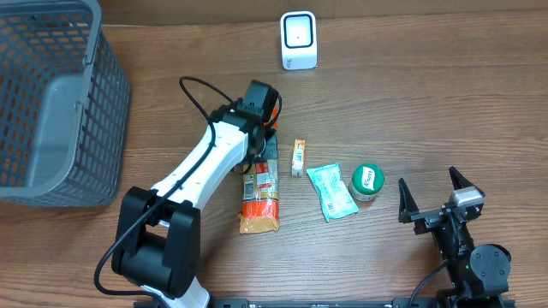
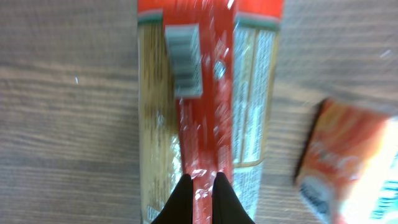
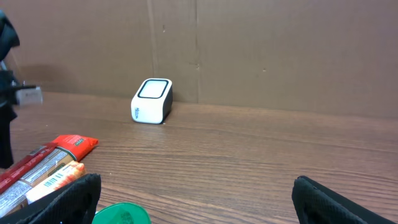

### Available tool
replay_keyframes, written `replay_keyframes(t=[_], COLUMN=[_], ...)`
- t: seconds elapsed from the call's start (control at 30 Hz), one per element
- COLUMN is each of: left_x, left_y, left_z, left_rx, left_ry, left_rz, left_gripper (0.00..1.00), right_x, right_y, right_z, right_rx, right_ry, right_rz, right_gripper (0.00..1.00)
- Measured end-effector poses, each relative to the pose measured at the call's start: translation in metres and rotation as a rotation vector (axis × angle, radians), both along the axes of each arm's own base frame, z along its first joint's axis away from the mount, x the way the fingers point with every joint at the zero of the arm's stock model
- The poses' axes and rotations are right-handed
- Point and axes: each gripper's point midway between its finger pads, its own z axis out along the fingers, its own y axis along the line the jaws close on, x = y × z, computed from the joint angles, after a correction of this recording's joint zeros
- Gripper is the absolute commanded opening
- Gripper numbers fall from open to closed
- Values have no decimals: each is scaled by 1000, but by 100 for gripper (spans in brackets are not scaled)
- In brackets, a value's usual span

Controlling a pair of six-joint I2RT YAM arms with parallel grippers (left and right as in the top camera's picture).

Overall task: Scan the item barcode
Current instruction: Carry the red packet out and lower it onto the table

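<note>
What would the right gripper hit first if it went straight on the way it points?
Probably nothing: ahead of the right gripper lies bare wooden table up to the brown cardboard wall; the white box-shaped scanner sits left.

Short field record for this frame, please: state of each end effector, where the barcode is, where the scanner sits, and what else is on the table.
left end effector: shut on the red packet, pinching its centre seam
right end effector: open, holding nothing, apart from the items
barcode: on the packet's upward face, in the left wrist view
scanner: white, at the far side, well apart from the packet
other items: orange bar, teal sachet, green-lidded tub, grey basket
</note>
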Motion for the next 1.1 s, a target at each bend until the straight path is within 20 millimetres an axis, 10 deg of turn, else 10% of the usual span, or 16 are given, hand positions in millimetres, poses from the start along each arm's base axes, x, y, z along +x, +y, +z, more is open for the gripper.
replay_keyframes(t=[0.43, 1.1], left_x=[-8, -2], left_y=[0, -15], left_z=[-15, 6], left_rx=[-13, -78], left_ry=[17, 26], left_rz=[-4, -29], left_gripper=[7, 46], right_x=[0, 0], right_y=[0, 0], right_z=[0, 0], right_rx=[0, 0], right_ry=[0, 0], right_rz=[0, 0], right_gripper=[100, 100])
